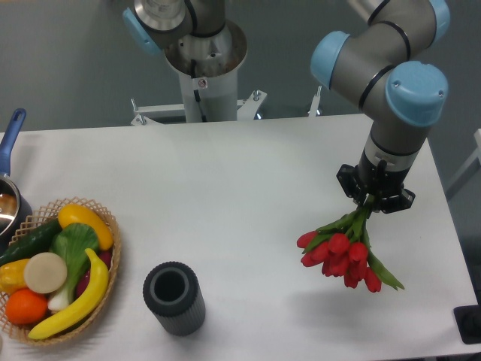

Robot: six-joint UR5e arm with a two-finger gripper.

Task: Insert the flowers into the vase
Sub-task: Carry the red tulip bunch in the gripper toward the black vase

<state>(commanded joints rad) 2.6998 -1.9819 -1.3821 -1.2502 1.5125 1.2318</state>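
Flowers hang heads-down from the pincer, clamped on the stems, above the bench. Vase sits upright, mouth up, well apart toward the wicker basket. Blooms lead; stems need flipping.

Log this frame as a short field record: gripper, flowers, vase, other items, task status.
gripper: shut on the stems, over the table's right side
flowers: red tulips held by the stems, heads hanging down, apparently off the table
vase: dark ribbed cylinder, upright, mouth empty, front centre-left, well left of the flowers
basket: wicker, far left, with fruit and vegetables
pot: blue handle, left edge, partly cut off
task status: flowers grasped, not yet in the vase
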